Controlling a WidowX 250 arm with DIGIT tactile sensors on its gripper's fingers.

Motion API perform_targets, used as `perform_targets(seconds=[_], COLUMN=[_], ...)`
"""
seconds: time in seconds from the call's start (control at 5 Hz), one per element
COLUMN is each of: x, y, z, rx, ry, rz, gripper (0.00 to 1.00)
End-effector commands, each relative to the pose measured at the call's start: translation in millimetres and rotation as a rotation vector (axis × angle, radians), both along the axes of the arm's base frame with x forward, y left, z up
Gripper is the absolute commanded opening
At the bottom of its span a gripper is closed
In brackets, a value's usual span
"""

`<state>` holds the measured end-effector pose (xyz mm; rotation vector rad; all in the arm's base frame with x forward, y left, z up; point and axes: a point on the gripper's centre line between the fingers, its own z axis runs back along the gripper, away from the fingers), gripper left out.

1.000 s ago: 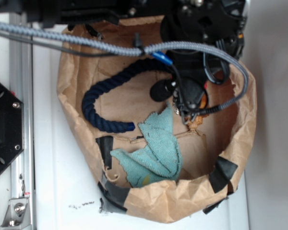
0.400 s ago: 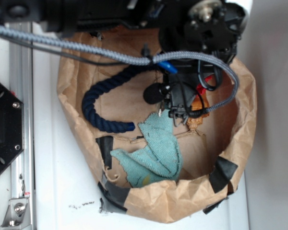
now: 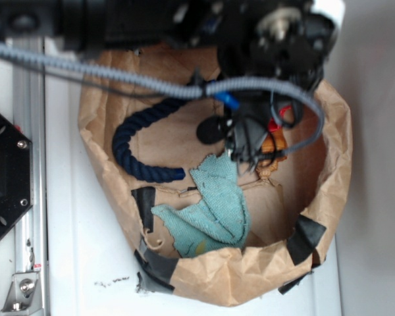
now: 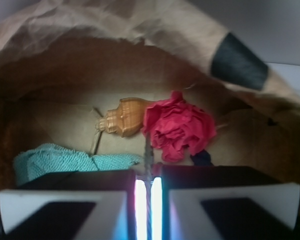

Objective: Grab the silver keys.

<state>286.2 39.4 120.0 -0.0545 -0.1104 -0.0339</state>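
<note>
in the wrist view we see our fingers (image 4: 80, 200) nearly closed, pinching a thin dark strand between them. we cannot make out the silver keys. ahead lie a red cloth (image 4: 179, 126), a tan bottle-shaped object (image 4: 124, 117) and a teal towel (image 4: 65, 159) inside the paper bag (image 3: 250, 280).

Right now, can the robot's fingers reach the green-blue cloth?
Probably yes. The cloth lies uncovered close beside the fingers. They look pinched shut on a thin strand, though, so they would likely have to open first.

Navy rope (image 3: 135, 148); teal cloth (image 3: 214, 210); red rag (image 4: 179, 126); brown paper bag (image 3: 250, 280), black tape patches.
</note>
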Motion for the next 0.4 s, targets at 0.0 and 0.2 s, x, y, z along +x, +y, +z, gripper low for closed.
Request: perform_targets(seconds=[0.0,0.2], x=[-1.0,-1.5], y=[-8.7,-9.0], z=[17.3,14.6], rx=[0.027,0.031], ry=[-0.061,-0.059], rz=[-0.032,-0.031], gripper=[0.0,0.0])
